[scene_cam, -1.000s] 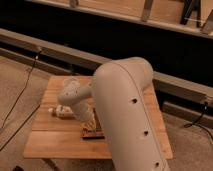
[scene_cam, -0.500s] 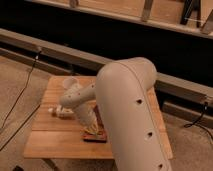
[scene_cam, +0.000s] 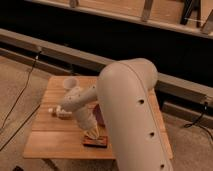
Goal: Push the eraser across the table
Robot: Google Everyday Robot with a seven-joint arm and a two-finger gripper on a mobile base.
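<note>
The hand (scene_cam: 92,133), fingers pressed together, meets the flat, dark oblong eraser (scene_cam: 97,142) — its long axis parallel to the front edge of the light-wood plank worktop (scene_cam: 47,142).

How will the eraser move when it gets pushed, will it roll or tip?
Probably neither: the eraser is a flat block lying low on the table, so it should slide. The smooth wood may let it glide easily. The shut end effector sits right at its far edge, so an off-centre shove might spin it.
</note>
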